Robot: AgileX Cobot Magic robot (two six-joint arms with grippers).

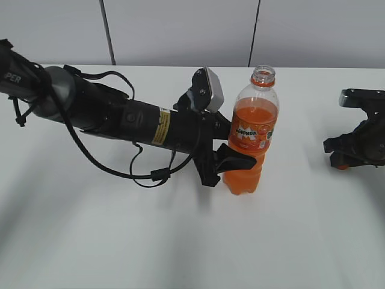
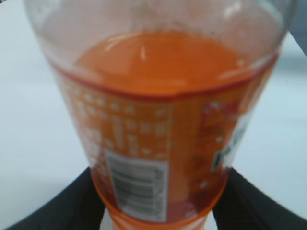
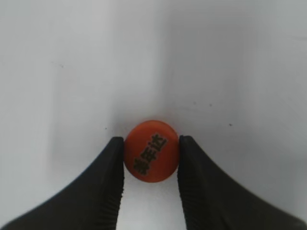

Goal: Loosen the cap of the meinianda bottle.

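The meinianda bottle stands upright on the white table, mostly full of orange soda, and its neck is open with no cap on it. My left gripper is shut on the bottle's labelled body; in the left wrist view the bottle fills the gap between the two black fingers. Far to the right, my right gripper sits low over the table. It is shut on the small orange cap, whose printed top faces the camera. A sliver of the cap shows in the exterior view.
The white table stretches toward the front. The left arm and its looping cables lie across the left half. A pale wall rises behind the table's far edge.
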